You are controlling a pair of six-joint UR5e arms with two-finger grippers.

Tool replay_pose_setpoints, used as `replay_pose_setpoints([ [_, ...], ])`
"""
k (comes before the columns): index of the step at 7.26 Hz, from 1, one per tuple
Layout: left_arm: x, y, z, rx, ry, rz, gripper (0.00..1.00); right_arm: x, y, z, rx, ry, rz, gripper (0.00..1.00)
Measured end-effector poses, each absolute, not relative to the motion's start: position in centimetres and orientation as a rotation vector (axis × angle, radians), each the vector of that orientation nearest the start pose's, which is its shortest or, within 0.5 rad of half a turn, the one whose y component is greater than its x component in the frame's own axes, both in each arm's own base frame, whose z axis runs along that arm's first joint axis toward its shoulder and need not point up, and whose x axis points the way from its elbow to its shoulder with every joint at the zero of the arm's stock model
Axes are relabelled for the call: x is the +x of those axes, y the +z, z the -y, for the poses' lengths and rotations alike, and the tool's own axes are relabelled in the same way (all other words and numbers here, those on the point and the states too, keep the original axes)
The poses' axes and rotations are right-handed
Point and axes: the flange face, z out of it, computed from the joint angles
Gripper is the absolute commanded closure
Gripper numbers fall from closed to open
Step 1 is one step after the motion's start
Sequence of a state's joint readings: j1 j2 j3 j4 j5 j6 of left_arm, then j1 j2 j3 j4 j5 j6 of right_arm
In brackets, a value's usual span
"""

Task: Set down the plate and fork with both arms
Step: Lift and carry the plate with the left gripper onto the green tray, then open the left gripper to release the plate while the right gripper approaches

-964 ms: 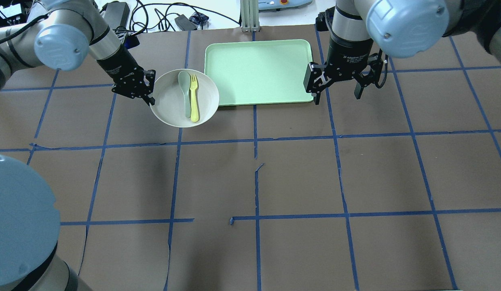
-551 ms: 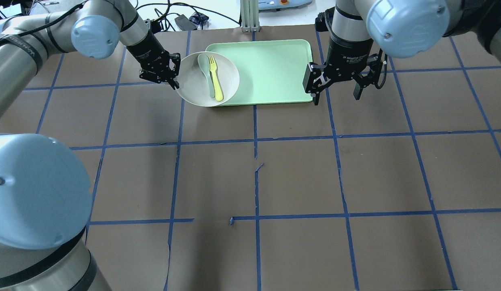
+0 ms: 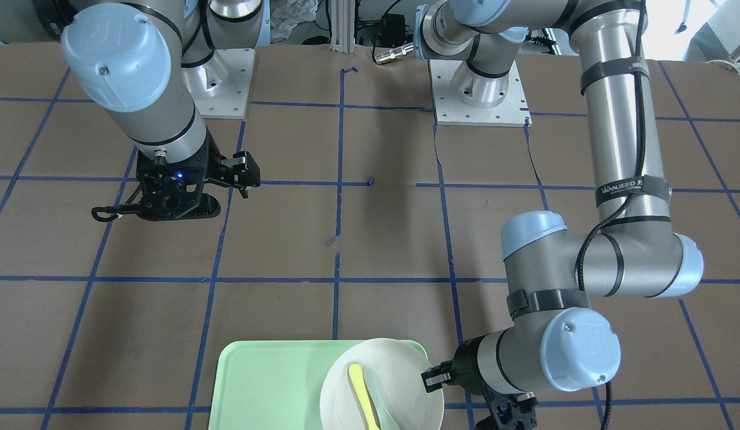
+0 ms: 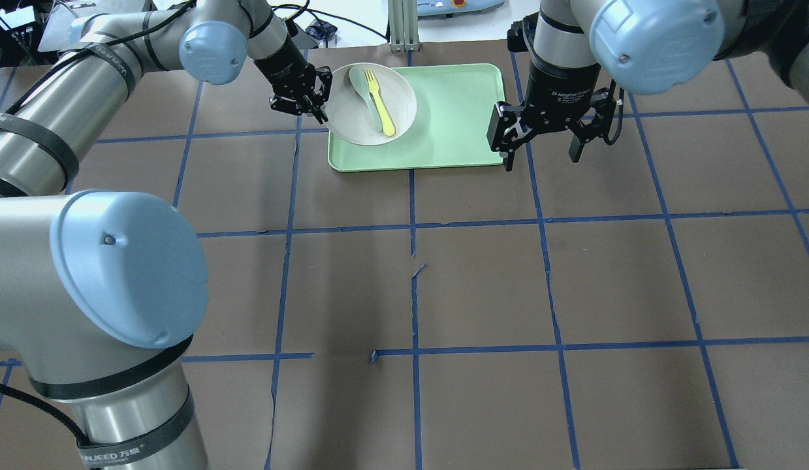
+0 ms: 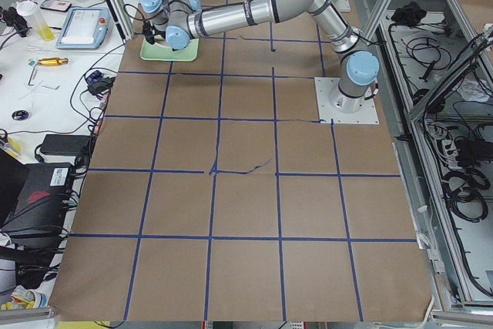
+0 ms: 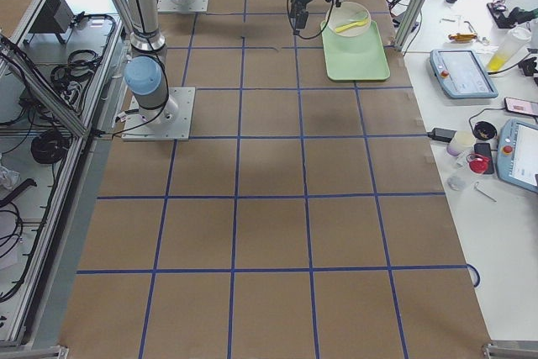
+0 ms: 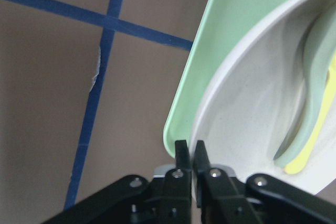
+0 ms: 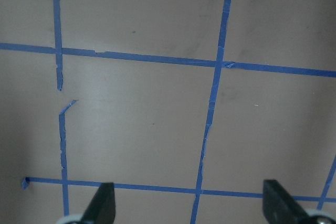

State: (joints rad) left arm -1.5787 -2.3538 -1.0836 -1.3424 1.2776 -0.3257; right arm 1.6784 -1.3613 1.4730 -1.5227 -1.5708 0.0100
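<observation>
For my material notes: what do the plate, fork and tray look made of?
The plate looks like matte, faintly speckled plastic or composite. The fork seems plastic: uniform bright yellow, moulded. The tray seems smooth plastic, mint-green with rounded corners.

**Plate and fork over the tray's far left corner**

The round, off-white plate (image 4: 349, 116) is over the far left corner of the mint-green tray (image 4: 456, 124). The left gripper (image 4: 318, 112) pinches its left rim. The yellow fork (image 4: 382, 106) lies inside the plate, tines toward the far edge, beside a pale spoon (image 4: 360, 79). The right gripper (image 4: 541, 160) hangs spread by the tray's right edge.
</observation>
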Motion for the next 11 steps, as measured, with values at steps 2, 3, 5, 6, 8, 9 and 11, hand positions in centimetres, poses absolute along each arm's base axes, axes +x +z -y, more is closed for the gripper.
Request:
replay_pose_setpoints([
  [2, -18.3, 22.6, 77.6, -0.557, 0.189, -3.371, 1.0, 19.5, 42.0, 54.3, -0.157, 0.251, -3.138, 0.0],
  [3, -18.7, 22.1, 78.0, -0.572, 0.187, -3.382, 1.0, 19.7, 42.0, 54.2, -0.16, 0.252, -3.138, 0.0],
  [5, -19.3, 21.7, 78.6, -0.622, 0.2, -3.413, 1.0, 20.0, 42.0, 54.1, -0.167, 0.252, -3.138, 0.0],
  [6, -19.7, 21.1, 78.4, -0.615, 0.227, -3.417, 1.0, 20.0, 42.0, 54.1, -0.169, 0.252, -3.137, 0.0],
  [8, -21.6, 19.4, 77.2, -0.556, 0.306, -3.415, 1.0, 20.2, 41.9, 54.1, -0.172, 0.25, -3.138, 0.0],
  [9, -22.3, 19.0, 76.8, -0.536, 0.324, -3.414, 1.0, 20.2, 41.9, 54.1, -0.173, 0.247, -3.138, 0.0],
  [11, -22.8, 18.9, 76.5, -0.488, 0.322, -3.424, 0.0, 20.2, 41.9, 54.1, -0.174, 0.242, -3.139, 0.0],
])
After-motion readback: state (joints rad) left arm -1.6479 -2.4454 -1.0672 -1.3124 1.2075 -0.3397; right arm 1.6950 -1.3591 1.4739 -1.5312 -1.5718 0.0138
